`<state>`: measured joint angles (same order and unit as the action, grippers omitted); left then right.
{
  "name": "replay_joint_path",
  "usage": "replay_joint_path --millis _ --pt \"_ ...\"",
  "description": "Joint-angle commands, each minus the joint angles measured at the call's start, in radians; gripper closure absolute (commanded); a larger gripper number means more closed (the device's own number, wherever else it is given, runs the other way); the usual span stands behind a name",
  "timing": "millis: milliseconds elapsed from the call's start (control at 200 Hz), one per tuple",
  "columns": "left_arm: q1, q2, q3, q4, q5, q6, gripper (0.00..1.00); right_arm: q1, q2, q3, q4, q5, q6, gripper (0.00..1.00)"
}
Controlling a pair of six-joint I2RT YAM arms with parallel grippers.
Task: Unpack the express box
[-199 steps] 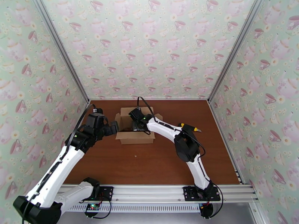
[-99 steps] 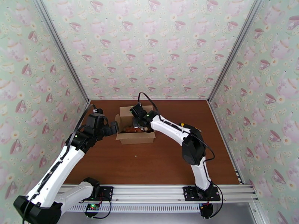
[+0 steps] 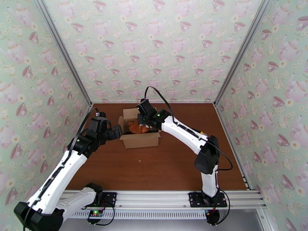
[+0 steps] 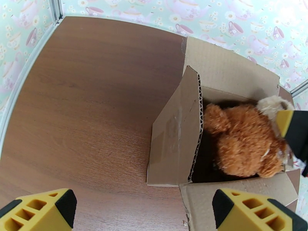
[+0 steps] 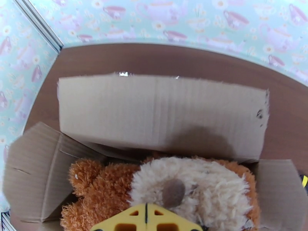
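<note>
Brown plush bear (image 4: 242,145), cream muzzle; wood-grain table (image 3: 154,166); teacup-patterned walls (image 3: 154,47); aluminium corner posts (image 3: 63,54).

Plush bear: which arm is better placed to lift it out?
Right. The right gripper is shut on the plush bear in the open express box; the left gripper hangs open beside it.

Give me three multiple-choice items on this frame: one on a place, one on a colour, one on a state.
1. Where is the plush toy relative to the box? A left of it B inside it C behind it
2. The toy's fur is mostly: A orange-brown B grey C blue
3. The left gripper is: A shut on the toy B shut, empty C open
Key: B, box walls surround the toy; A, orange-brown fur shows in both wrist views; C, its yellow fingers stand wide apart, holding nothing.
</note>
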<state>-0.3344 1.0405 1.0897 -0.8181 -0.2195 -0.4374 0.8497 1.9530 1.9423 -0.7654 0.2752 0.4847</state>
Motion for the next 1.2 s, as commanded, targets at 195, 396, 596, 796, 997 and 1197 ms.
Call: replay_joint_path --millis 195,396,596,796,997,1197 --pt "0.006 -0.019 -0.010 0.013 0.016 -0.007 0.00 0.005 -0.091 0.055 0.039 0.051 -0.047 1.00" --pt "0.006 -0.018 -0.005 0.012 0.015 -0.008 0.00 0.004 -0.137 0.072 0.044 0.055 -0.058 1.00" --pt "0.005 -0.014 -0.005 0.013 0.012 -0.009 0.00 0.004 -0.202 0.069 0.042 0.030 -0.069 1.00" --pt "0.006 -0.010 -0.003 0.011 0.006 -0.010 0.00 0.005 -0.299 0.008 0.046 -0.026 -0.056 1.00" --pt "0.006 -0.007 -0.003 0.011 0.008 -0.021 0.00 0.005 -0.446 -0.118 0.069 -0.084 -0.038 1.00" --pt "0.005 -0.004 0.001 0.008 -0.006 -0.032 0.00 0.005 -0.598 -0.234 0.061 -0.132 -0.024 1.00"
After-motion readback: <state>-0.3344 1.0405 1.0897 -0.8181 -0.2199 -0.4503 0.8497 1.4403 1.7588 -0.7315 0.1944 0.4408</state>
